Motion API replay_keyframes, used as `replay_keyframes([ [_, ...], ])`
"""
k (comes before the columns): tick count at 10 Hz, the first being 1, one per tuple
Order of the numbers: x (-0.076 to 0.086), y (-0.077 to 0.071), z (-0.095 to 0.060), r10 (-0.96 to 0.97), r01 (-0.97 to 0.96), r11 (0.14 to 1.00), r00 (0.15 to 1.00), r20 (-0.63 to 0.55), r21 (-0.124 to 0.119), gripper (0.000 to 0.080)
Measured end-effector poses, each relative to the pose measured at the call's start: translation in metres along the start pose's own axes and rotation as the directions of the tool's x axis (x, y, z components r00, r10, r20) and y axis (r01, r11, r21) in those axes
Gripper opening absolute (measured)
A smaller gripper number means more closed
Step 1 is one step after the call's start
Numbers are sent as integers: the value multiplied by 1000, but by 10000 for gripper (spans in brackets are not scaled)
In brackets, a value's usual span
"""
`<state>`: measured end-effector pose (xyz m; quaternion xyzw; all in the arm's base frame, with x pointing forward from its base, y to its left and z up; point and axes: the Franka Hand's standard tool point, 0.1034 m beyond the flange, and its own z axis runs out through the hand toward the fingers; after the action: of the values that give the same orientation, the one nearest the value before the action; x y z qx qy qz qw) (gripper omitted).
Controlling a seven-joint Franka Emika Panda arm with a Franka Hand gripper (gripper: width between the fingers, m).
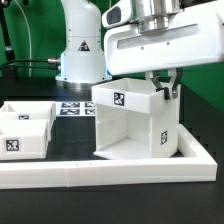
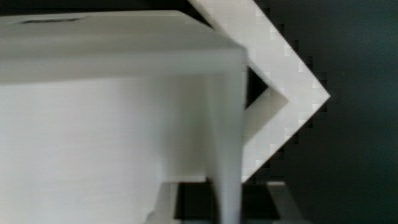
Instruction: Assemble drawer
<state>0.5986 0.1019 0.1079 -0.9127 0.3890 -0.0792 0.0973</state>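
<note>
Housing [image 1: 135, 125] stands upright on the counter [image 1: 75, 150], inside the corner of the low border wall [image 1: 110, 172]. The two trays [image 1: 25, 140] lie close together at the exterior view's left. Claw [image 1: 166, 86] is at the housing's top corner on the exterior view's right, straddling its thin side wall [image 2: 224, 150]. Clenched or released: clenched.
</note>
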Motion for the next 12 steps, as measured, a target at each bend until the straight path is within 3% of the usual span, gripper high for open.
replay_keyframes([
  [2, 0, -2, -1, 174, -174, 985, 985, 9, 13, 51],
  [5, 6, -1, -1, 451, -451, 892, 893, 7, 14, 52],
  [12, 8, -2, 2, 578, -578, 816, 816, 21, 14, 52],
])
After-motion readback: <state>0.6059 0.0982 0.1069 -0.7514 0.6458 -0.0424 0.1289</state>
